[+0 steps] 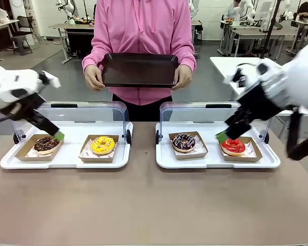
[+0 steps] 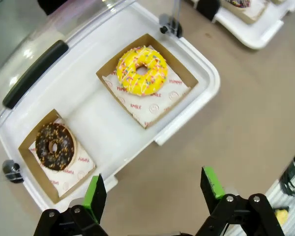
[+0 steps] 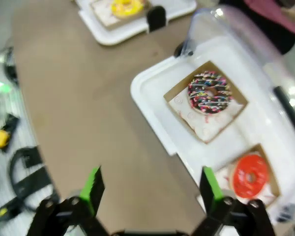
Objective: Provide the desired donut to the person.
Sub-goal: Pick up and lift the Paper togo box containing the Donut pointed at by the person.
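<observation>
The person [image 1: 141,31] in a pink hoodie stands at the far side, holding a dark empty tray [image 1: 139,70] with both hands. Four donuts sit in brown paper boats: chocolate [image 1: 46,144] [image 2: 54,146] and yellow sprinkled [image 1: 102,145] [image 2: 141,70] in the left white tray [image 1: 66,161], chocolate with coloured sprinkles [image 1: 184,141] [image 3: 209,92] and red glazed [image 1: 233,146] [image 3: 250,175] in the right white tray [image 1: 215,161]. My left gripper [image 1: 57,135] [image 2: 155,189] hovers open above the table in front of the left tray. My right gripper [image 1: 222,137] [image 3: 150,186] hangs open above the table in front of the right tray.
Each white tray has a clear lid [image 1: 87,113] [image 1: 210,111] hinged open at the back. The brown table [image 1: 143,205] lies bare in front of the trays. Cables and a yellow item [image 3: 2,137] lie off the table's side.
</observation>
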